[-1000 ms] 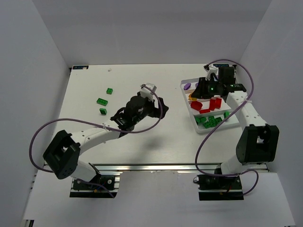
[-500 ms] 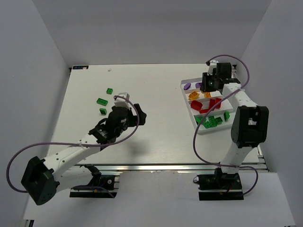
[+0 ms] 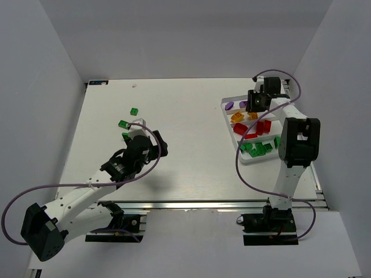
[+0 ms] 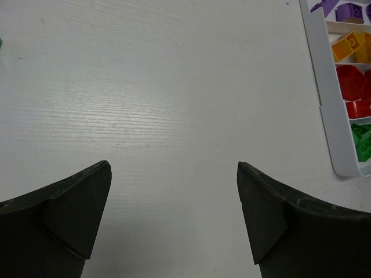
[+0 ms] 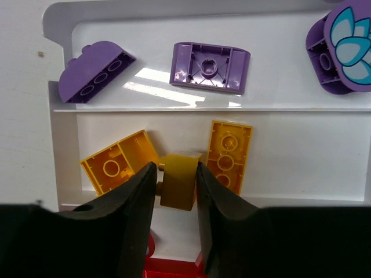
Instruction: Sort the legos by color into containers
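Right wrist view had the right pincer [image 5: 175, 172] pinching a yellow brick [image 5: 178, 191] low over the tray's [image 5: 203, 109] yellow lane. Two more yellow ones lay either side of it, with purple pieces [image 5: 210, 66] one lane beyond. It had shifted toward that end within the last second, so I'd guess a drop was coming. Meanwhile the left pincer [image 4: 174, 168], spread wide and empty, had swung back across the table [image 4: 145, 87] toward the loose green legos [image 3: 123, 123] off to its left.

White table [image 3: 191, 116], pale grey enclosure walls [image 3: 185, 40], aluminium rail [image 3: 197, 204] along the table's near edge
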{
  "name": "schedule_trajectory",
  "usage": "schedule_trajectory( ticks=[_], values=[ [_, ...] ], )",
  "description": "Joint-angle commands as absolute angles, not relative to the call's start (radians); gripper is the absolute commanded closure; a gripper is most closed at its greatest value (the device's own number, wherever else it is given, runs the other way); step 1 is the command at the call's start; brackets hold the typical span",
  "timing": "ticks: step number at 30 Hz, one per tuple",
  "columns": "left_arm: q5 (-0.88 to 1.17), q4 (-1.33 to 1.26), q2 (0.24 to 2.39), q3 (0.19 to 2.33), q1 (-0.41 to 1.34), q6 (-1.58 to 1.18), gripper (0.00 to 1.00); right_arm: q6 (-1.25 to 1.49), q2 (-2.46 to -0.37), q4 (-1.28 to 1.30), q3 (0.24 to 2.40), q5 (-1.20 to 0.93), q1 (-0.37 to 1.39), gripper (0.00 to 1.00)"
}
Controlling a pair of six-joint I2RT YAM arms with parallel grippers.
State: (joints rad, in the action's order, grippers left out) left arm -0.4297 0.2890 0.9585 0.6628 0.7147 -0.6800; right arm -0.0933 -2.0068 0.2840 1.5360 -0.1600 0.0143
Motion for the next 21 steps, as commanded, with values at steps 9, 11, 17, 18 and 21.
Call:
schedule_trajectory(
  ticks=[9, 11, 17, 18, 21],
  values=[
    [-0.355, 0.454, 1.04, 0.827, 0.52, -0.794, 0.03, -0.097, -2.029, 0.282, 1.615, -0.218, 0.012, 0.47],
    [-0.319, 0.48, 1.054, 0.844, 0.435, -0.822, 0.06, -0.116, -2.01, 0.313, 1.637, -0.262, -0.024, 0.46],
    [-0.18, 0.517, 1.123, 0.874, 0.276, -0.821, 0.35, -0.454, -1.837, 0.417, 1.599, -0.707, -0.072, 0.11],
    [-0.166, 0.523, 1.137, 0.879, 0.235, -0.815, 0.41, -0.553, -1.804, 0.429, 1.548, -0.762, -0.078, 0.11],
    [-0.14, 0.537, 1.207, 0.909, 0.169, -0.773, 0.4, -0.713, -1.695, 0.485, 1.481, -0.926, -0.078, 0.11]
  ],
)
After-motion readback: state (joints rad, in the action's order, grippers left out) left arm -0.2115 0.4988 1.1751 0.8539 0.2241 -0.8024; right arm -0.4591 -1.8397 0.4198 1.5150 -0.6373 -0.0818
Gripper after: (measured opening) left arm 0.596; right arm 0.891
